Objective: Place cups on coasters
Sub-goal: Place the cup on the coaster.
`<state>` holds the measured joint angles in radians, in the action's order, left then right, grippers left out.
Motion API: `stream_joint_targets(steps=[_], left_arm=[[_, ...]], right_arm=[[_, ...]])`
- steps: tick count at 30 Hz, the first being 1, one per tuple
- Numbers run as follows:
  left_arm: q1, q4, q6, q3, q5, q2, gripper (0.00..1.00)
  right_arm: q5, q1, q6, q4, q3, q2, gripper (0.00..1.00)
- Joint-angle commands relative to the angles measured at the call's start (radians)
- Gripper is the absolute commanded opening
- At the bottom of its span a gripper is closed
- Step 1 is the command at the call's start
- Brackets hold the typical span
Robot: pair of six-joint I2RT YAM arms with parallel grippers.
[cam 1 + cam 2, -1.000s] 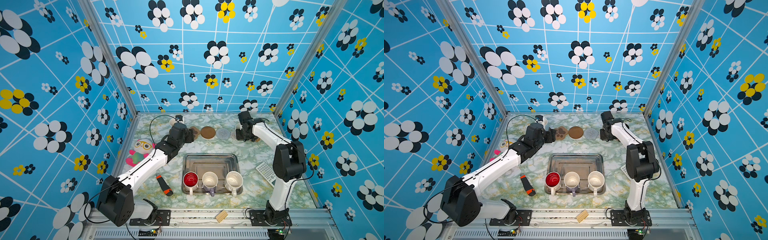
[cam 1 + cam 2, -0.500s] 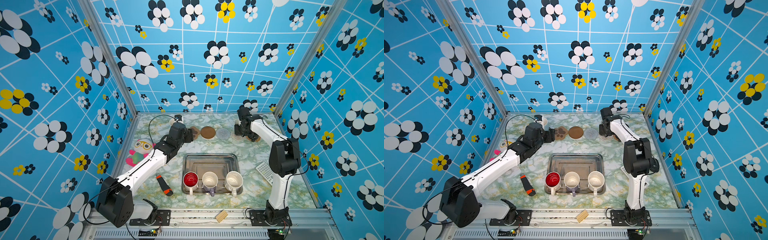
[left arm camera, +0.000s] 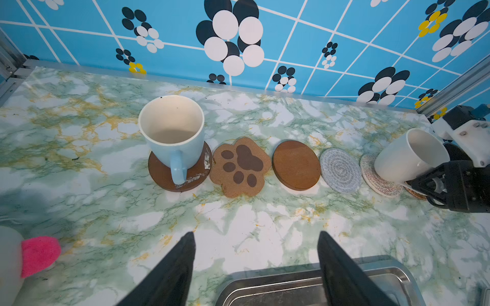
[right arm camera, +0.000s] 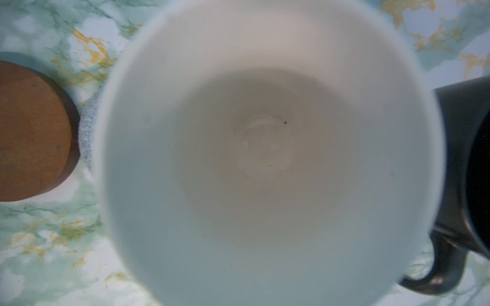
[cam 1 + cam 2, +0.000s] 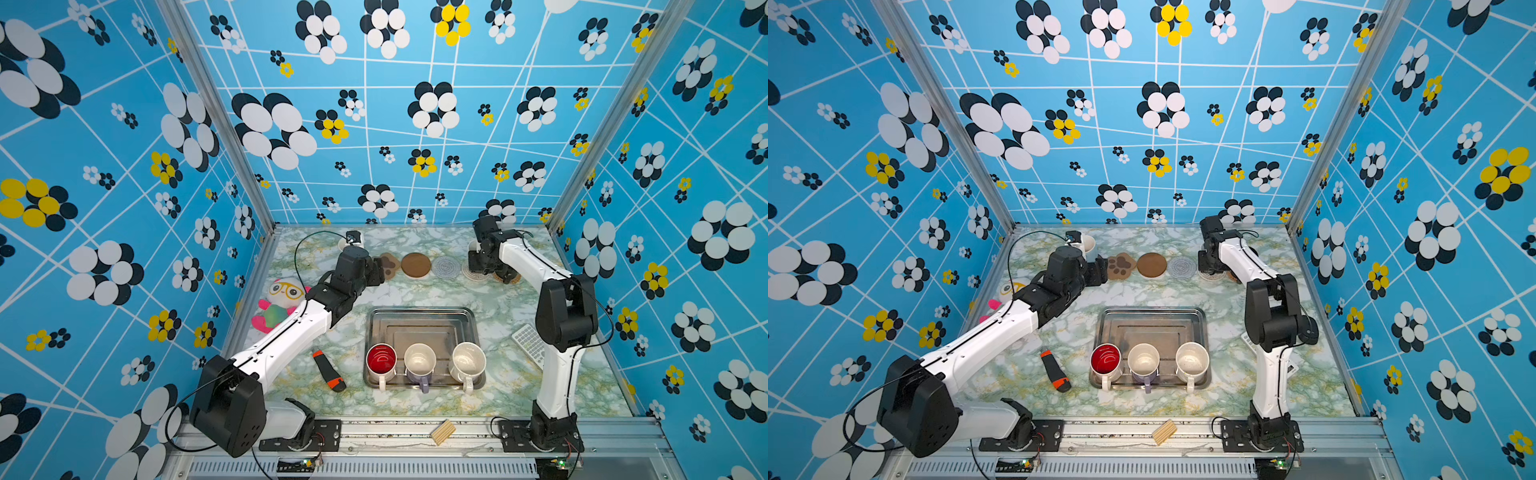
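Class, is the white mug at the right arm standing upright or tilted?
Upright: the white mug is straight, mouth facing up, over the whitish woven coaster; contact cannot be told.

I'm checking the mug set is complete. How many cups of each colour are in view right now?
Light blue cup: 1
Red-inside white cup: 1
Lavender cup: 1
Cream-white: 2, the upright cream-white cup and the other upright one, at the right arm
Black cup: 1
Total: 6
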<state>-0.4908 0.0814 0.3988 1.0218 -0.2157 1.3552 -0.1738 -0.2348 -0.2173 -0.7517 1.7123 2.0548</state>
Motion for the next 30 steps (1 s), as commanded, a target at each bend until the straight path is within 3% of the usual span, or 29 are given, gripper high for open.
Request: stream_joint_targets(steps=[1, 30], left_arm=[[0.008, -0.008, 0.004, -0.005, 0.009, -0.018, 0.74], [0.011, 0.000, 0.005, -0.003, 0.013, -0.018, 0.74]], right_arm=[[-0.026, 0.003, 0.000, 0.007, 0.033, -0.003, 0.00], [0.006, 0.022, -0.016, 0.003, 0.038, 0.044, 0.00]])
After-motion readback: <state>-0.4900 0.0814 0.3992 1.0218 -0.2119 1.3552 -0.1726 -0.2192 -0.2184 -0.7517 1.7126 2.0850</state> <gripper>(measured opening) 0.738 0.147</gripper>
